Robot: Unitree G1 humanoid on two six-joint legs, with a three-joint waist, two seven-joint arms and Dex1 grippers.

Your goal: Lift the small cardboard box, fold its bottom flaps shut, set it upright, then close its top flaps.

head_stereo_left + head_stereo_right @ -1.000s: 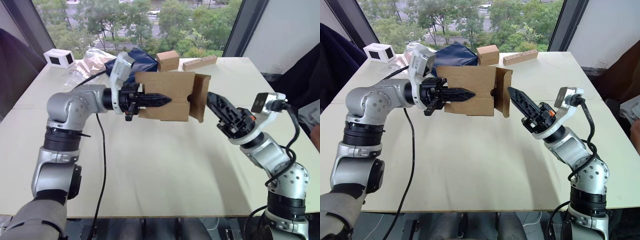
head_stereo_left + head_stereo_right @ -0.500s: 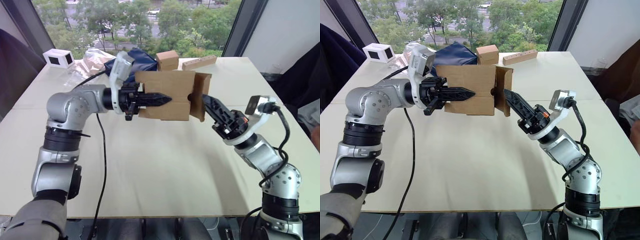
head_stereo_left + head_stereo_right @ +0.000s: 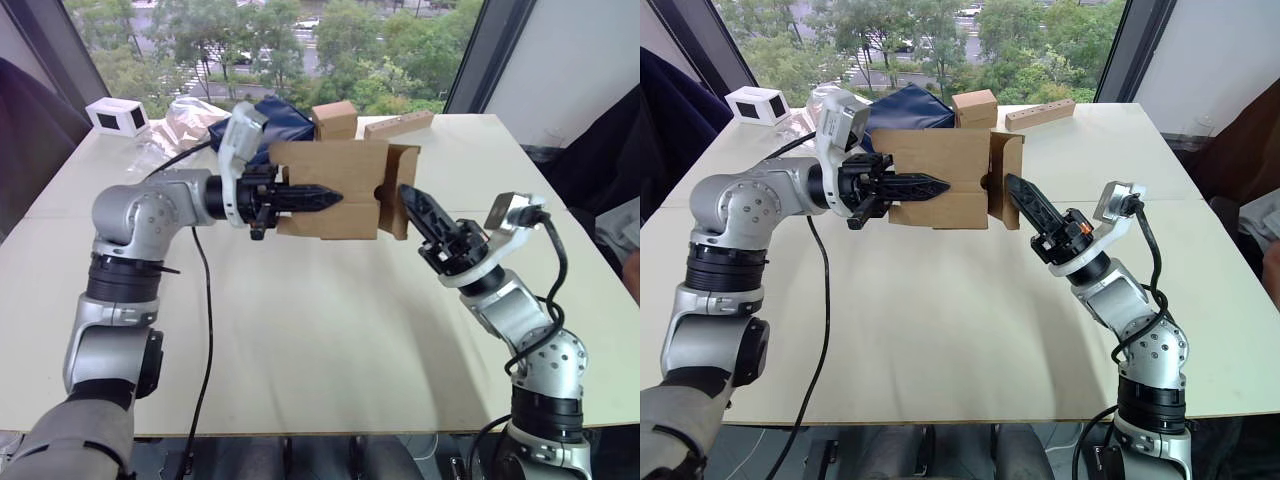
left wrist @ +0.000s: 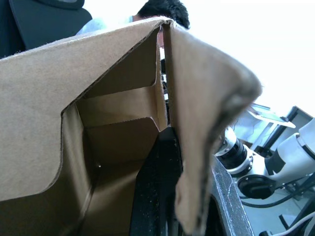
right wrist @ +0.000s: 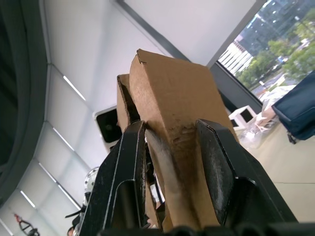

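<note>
Nearing since before, right gripper (image 3: 1012, 186) fingers straddle the flap; left gripper (image 3: 325, 198) clamps small cardboard box (image 3: 330, 190).

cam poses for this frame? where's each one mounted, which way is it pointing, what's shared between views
Left eye: on the head, looking forward and down over the table; both arms show, the left gripper holding the small cardboard box in the air.
Right eye: same head mount, same scene; the right gripper is at the box's end flap.
Left wrist: looks along its fingers into the box's open inside.
Right wrist: looks along its fingers, which straddle a flap.
Shared: the box appears in all four.
</note>
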